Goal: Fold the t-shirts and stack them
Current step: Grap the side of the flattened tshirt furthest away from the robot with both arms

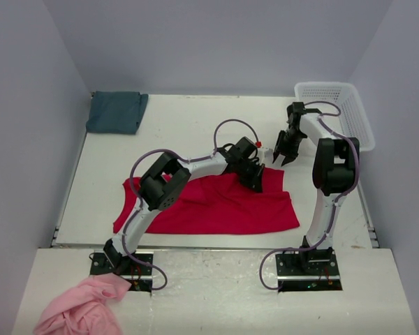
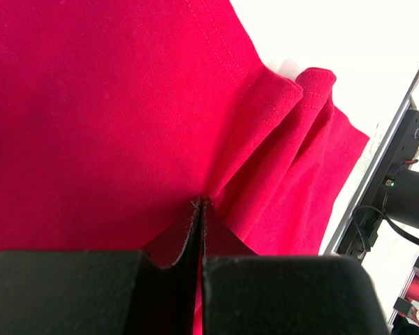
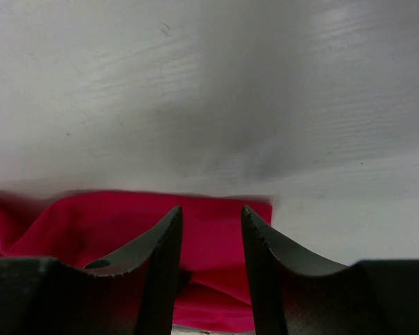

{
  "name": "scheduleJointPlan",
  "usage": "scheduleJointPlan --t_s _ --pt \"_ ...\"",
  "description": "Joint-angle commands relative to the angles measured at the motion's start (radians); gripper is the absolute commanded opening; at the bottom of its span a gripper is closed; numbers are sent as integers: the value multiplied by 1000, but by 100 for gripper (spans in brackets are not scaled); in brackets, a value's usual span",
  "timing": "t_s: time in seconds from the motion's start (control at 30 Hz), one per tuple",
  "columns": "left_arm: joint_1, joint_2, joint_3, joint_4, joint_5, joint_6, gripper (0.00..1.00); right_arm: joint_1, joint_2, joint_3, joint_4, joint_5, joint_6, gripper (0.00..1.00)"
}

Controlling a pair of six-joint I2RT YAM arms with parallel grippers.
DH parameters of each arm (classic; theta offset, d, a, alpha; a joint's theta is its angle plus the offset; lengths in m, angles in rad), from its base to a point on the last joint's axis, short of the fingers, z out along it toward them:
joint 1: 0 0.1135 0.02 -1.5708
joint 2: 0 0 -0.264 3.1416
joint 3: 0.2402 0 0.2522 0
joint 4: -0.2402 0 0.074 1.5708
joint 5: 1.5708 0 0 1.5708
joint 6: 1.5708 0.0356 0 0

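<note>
Crimson t-shirt [image 1: 223, 206] sits pinched in left gripper [image 2: 200, 206].

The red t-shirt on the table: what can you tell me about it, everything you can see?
The red t-shirt is bright crimson, soft knit cloth with stitched hems and no print showing. It lies spread out, partly folded and creased, on the white table near its front edge, between the two arms. The left gripper is shut on a pinch of cloth near the far right corner, where folds bunch up. The right gripper hangs open just beyond that corner, apparently not touching it.
</note>
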Motion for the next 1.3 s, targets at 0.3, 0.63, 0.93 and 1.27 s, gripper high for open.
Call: scheduleJointPlan --t_s 0.3,0.63,0.93,1.27 --pt "-5 -46 -14 -37 -14 13 0 12 -53 -76 -26 168 15 46" --pt "11 -48 -11 -38 -5 12 0 13 -76 -102 -32 172 25 47" --pt "23 -46 -8 -40 1 12 0 21 -70 -119 -15 136 28 25" --pt "35 -40 -2 -47 -7 13 0 21 -85 -121 -3 139 34 3"
